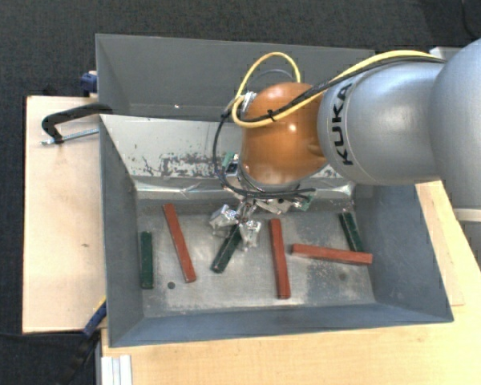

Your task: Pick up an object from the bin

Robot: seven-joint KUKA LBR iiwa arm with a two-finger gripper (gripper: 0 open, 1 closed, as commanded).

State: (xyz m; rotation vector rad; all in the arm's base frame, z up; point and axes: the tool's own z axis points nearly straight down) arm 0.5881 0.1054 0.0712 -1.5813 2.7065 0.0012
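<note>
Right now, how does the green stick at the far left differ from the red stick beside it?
The green stick is shorter; the red stick is longer. The green stick lies straight along the left wall; the red stick slants. Both are thin bars lying flat.

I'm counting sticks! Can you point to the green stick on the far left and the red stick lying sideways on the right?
Far-left green stick [147, 260]: camera view, middle of the stick.
Sideways red stick [331, 254]: camera view, middle of the stick.
</note>
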